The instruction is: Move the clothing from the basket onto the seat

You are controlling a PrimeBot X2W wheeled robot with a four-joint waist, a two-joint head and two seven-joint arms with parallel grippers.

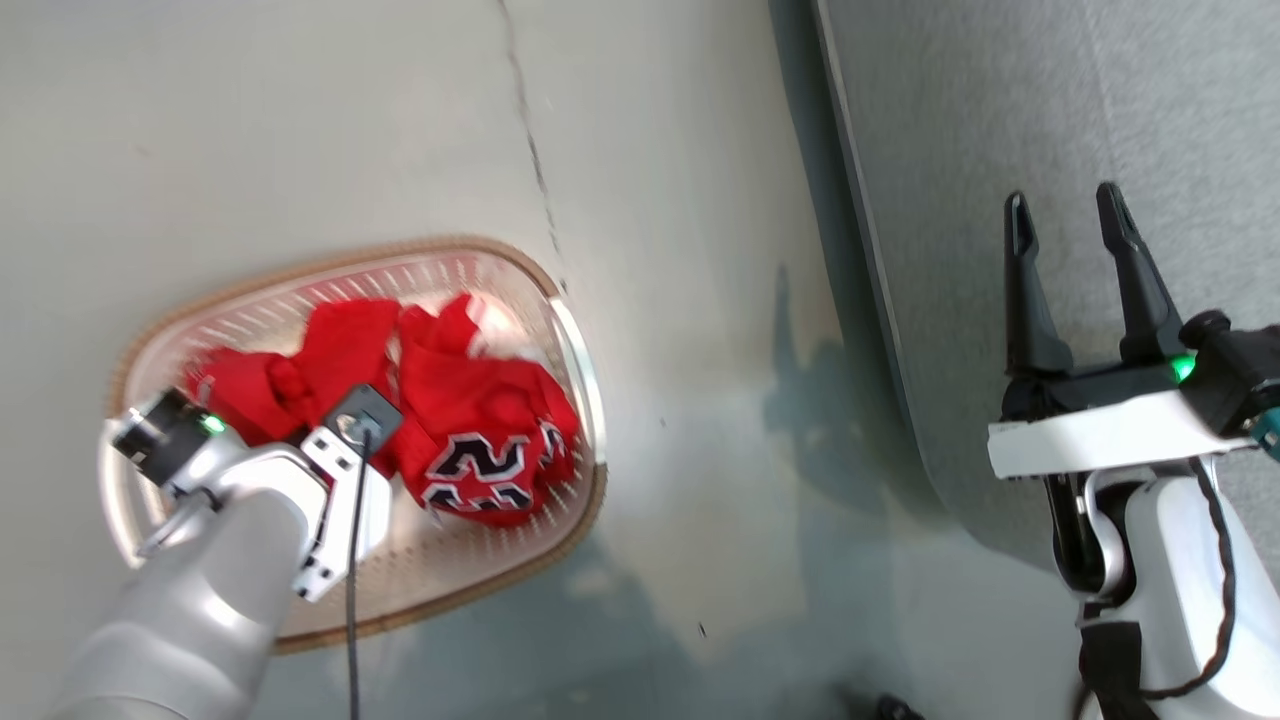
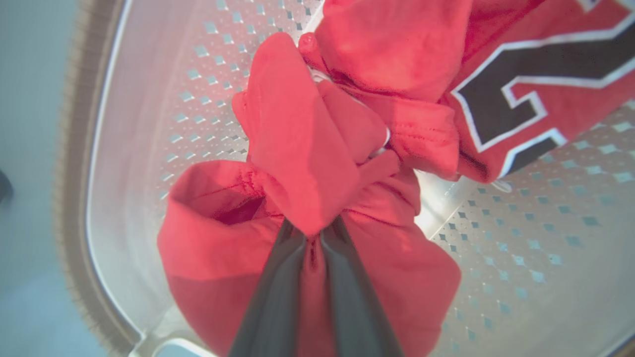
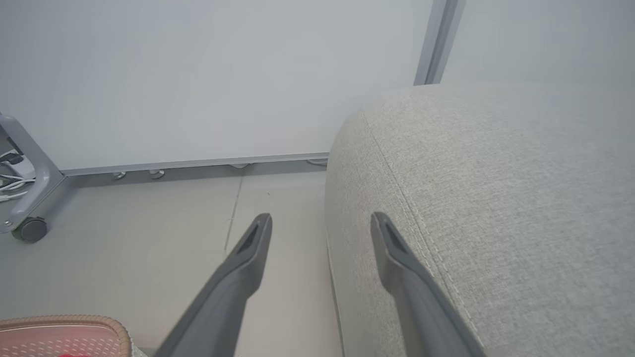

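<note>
Left gripper (image 2: 312,229): closed on the clothing (image 2: 302,148). Its two dark fingers (image 2: 278,297) rise from the bottom centre of the left wrist view, nearly together, with a fold of red fabric pinched between the tips. More red fabric bunches above them and on both sides.

Clothing, location: inside the basket (image 1: 590,470), at the left of the head view. The red heap lies against the pale perforated floor and walls. A dark numeral edged in white faces up on the part nearest the lower right of the heap (the same numeral fills the upper right of the left wrist view). The left arm's wrist covers the heap's lower left portion in the head view, so the fingertips are hidden there.

Basket, location: on the pale floor (image 1: 300,120), brown rim complete, clear of the seat (image 1: 1000,100) with a strip of floor between them.

Right gripper (image 1: 1064,205): open, nothing between the fingers. It stands at the right of the head view, over the grey seat near its edge. In the right wrist view one finger lies over the floor and the other over the seat's stitched seam.

Seat: grey fabric, upper right of the head view, no clothing on the visible part.
</note>
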